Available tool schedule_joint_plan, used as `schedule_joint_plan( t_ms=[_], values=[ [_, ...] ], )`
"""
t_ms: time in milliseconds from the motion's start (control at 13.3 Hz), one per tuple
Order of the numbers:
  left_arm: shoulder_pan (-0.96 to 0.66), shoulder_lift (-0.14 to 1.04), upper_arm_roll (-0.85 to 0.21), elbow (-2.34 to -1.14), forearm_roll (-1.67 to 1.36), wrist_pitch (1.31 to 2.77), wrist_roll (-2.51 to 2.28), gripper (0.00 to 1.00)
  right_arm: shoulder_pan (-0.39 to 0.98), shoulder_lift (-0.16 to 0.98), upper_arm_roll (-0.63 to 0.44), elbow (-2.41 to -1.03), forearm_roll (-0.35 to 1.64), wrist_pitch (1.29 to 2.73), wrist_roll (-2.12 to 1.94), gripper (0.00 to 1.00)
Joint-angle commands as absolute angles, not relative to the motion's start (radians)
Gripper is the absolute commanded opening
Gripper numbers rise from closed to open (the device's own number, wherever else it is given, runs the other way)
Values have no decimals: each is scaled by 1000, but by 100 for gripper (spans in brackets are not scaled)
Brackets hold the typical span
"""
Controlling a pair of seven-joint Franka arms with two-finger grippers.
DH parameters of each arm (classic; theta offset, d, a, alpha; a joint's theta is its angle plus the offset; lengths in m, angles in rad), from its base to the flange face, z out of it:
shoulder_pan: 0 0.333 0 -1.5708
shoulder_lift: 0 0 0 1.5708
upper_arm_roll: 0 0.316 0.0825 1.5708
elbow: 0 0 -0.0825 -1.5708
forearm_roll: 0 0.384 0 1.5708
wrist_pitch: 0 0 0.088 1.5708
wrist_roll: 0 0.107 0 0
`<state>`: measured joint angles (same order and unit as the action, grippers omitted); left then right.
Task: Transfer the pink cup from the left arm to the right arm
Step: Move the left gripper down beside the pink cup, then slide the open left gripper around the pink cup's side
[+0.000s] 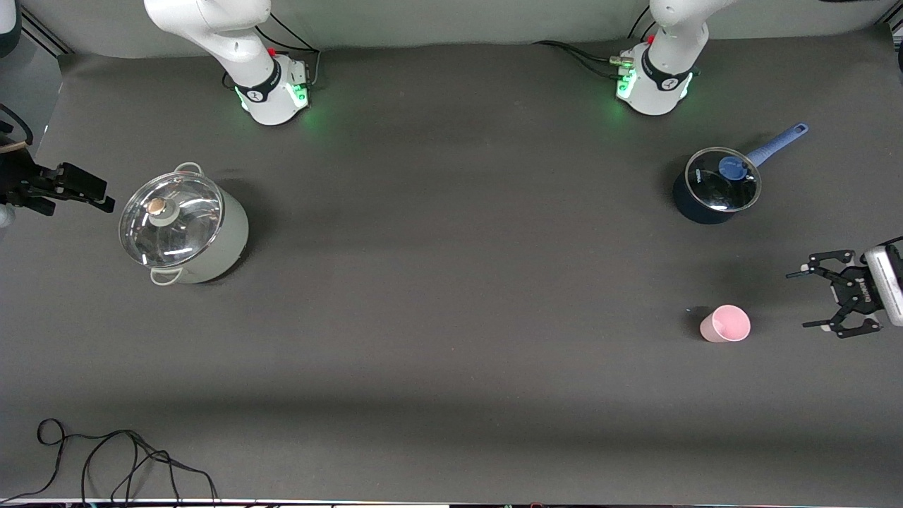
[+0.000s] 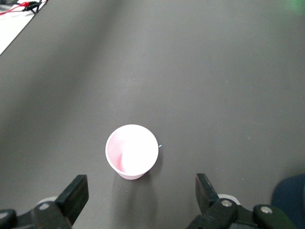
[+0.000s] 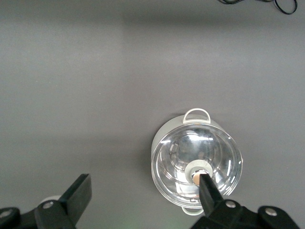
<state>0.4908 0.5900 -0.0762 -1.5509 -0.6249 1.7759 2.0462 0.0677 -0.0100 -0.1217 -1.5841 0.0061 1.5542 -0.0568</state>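
So the small pale pink plastic cup (image 1: 725, 324) is standing upright on the dark grey table (image 1: 451, 282), mouth pointing straight up, long axis vertical, tapering down to its base. It sits toward the left arm's end of the table, nearer the front camera than the dark blue saucepan with the glass lid and blue handle (image 1: 719, 185), and well apart from it. Nothing is touching the cup.

The left gripper (image 1: 811, 300) hangs at the table's edge at that same end, just beside the cup but clear of it, black linkage fingers (image 2: 74, 198) spread wide with nothing between them. From the left wrist view the cup's open mouth sits roughly between the two fingertips, a bit out in front.

The right gripper (image 1: 106, 201) is up at the table's right-arm end, right next to the pale green stockpot with the glass lid and two loop handles (image 1: 185, 226), fingers apart too and empty. A loose black cable (image 1: 127, 458) lies near the table's front edge, at the right-arm corner
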Motion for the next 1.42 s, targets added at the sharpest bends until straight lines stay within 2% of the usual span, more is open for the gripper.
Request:
schedule_joint_plan(
  t_ms=[0, 450, 674, 974, 1349],
  values=[
    [540, 690, -87, -1520, -711, 1747, 2196, 100, 72, -6, -123, -1572, 23, 1545, -38, 100],
    [577, 848, -90, -1520, -864, 1695, 2453, 100, 72, -6, -123, -1572, 23, 1543, -37, 100],
    [577, 890, -92, -1513, -896, 1694, 2506, 100, 72, -6, -123, -1569, 23, 1543, -37, 100],
    [577, 989, -92, -1428, -940, 1703, 2574, 100, 72, -6, -123, -1572, 23, 1543, -37, 100],
    [571, 1025, -94, -1424, -979, 1710, 2589, 100, 72, -6, -123, -1572, 25, 1543, -37, 100]
  ],
)
